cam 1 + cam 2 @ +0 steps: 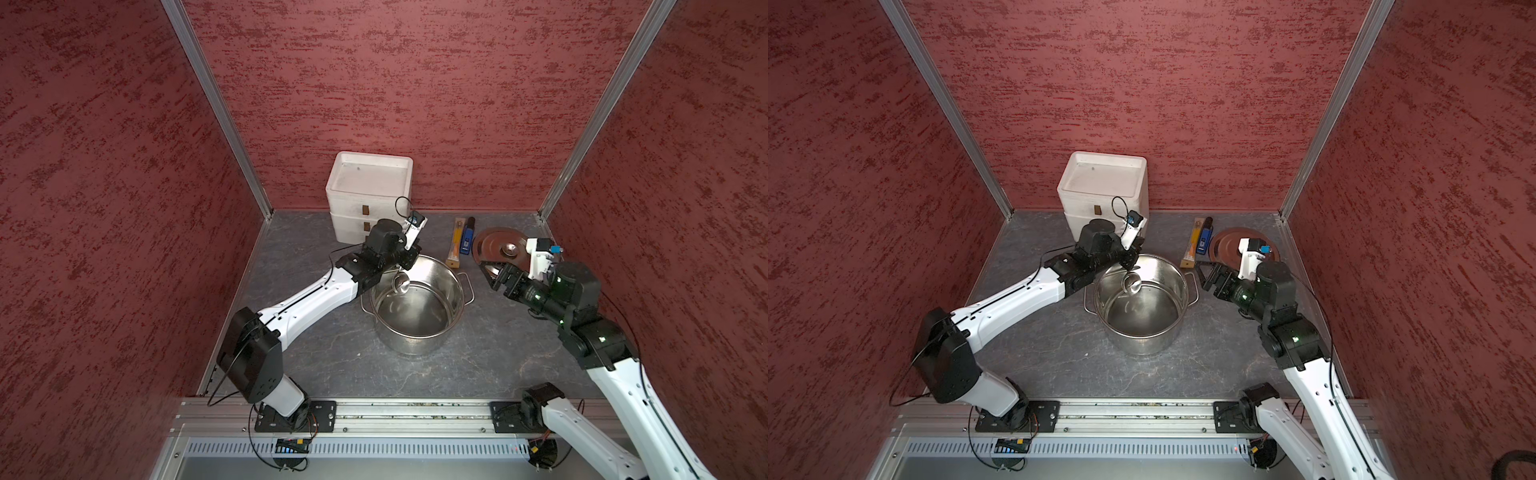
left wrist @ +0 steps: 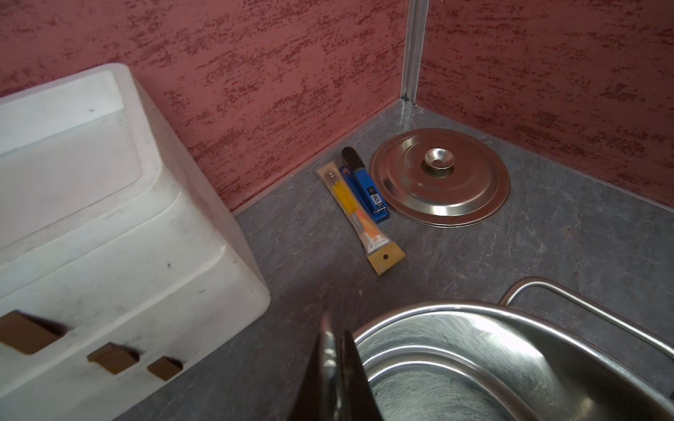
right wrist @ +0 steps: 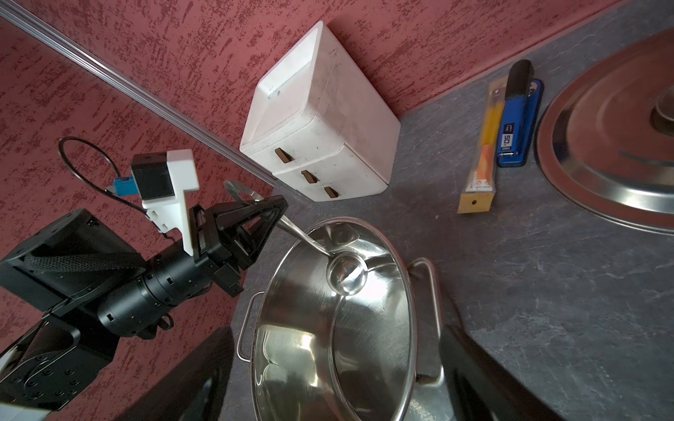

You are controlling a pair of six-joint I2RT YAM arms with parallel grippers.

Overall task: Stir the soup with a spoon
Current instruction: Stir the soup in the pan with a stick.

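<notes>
The soup is a shiny steel stockpot (image 1: 411, 343) (image 1: 1142, 343) with wire loop handles, standing mid-table; no liquid shows in it. My left gripper (image 1: 406, 264) (image 1: 1128, 261) hovers over the pot's far left rim, shut on the thin handle of the silver spoon (image 1: 402, 286) (image 1: 1131, 284). The spoon slants down, and its bowl (image 3: 346, 273) hangs inside the pot near the wall. In the left wrist view the handle (image 2: 330, 350) sits pinched between the dark fingers. My right gripper (image 1: 490, 276) (image 1: 1204, 278) stands open just right of the pot, holding nothing.
A round steel lid (image 1: 494, 249) lies at the back right, partly under my right wrist. Beside it lie a blue stapler (image 1: 467, 241) and an orange-yellow stick in a wrapper (image 1: 455, 245). A white drawer box (image 1: 368, 195) stands against the back wall behind the left gripper.
</notes>
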